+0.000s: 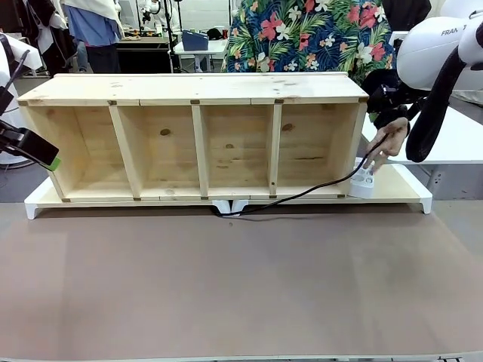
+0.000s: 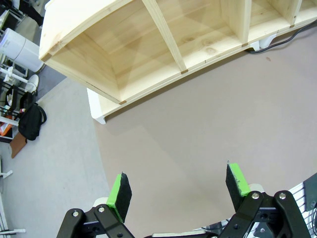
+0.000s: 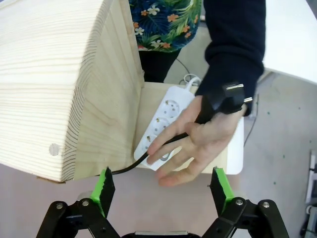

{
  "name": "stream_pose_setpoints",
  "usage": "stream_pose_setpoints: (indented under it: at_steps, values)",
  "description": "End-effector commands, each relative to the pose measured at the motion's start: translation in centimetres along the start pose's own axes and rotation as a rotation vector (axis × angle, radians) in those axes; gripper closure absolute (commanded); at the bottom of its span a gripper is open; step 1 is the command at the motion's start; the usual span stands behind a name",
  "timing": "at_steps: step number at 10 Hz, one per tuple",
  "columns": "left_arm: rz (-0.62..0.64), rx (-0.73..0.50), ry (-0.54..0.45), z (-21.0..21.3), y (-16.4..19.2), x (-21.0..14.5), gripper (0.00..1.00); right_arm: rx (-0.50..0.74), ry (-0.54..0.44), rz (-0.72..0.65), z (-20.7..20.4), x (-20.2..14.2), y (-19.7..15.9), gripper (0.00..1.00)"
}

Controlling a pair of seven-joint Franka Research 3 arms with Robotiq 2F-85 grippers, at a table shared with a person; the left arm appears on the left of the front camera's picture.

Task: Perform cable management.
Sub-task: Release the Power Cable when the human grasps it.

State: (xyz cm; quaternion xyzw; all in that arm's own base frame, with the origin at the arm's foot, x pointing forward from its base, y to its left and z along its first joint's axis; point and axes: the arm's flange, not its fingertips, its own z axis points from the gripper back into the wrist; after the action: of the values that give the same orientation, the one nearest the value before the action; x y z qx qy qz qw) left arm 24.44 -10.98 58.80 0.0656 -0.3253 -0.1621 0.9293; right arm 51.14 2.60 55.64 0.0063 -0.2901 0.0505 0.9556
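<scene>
From the front, the cable [image 1: 302, 194] runs along the foot of the wooden shelf [image 1: 192, 139], from below the middle divider to the right end, where it rises into the person's hand [image 1: 389, 141]. That hand hovers over the white power strip [image 1: 363, 182] just beside the shelf's end wall. My left gripper [image 1: 47, 157] hangs at the shelf's left end, well apart from the cord; I judge it is parked there to keep out of the way.

Through my left wrist, I see my left claw [image 2: 178, 191] spread wide with nothing between the green pads [image 2: 120, 194], above bare brown tabletop [image 2: 198, 129]. The shelf's open compartments lie ahead, and a short stretch of cable shows at its base near the top right.

Through my right wrist, my right claw [image 3: 163, 191] is fully apart and empty. Just beyond it the person's hand [image 3: 203, 144] holds the chunky plug [image 3: 225, 99] in the palm, cord trailing across the fingers and over the power strip [image 3: 161, 126]. The hand seems turned toward me, so I take this as an offer: the plug is presented where my jaws could close on it.
</scene>
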Motion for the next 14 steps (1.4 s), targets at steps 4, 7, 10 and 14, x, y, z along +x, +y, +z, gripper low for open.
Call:
stream_pose_setpoints:
  at_steps: [4,7,10,14]
  values:
    - [-0.005,0.002,-0.002,-0.06,0.07,0.08,0.0,0.0,0.004,-0.007,-0.07,-0.04,0.02,0.0]
    - [-0.005,0.002,-0.002,-0.06,0.07,0.08,0.0,0.0,0.004,-0.007,-0.07,-0.04,0.02,0.0]
    - [-0.005,0.002,-0.002,-0.06,0.07,0.08,0.0,0.0,0.004,-0.007,-0.07,-0.04,0.02,0.0]
    - [-0.005,0.002,-0.002,-0.06,0.07,0.08,0.0,0.0,0.004,-0.007,-0.07,-0.04,0.02,0.0]
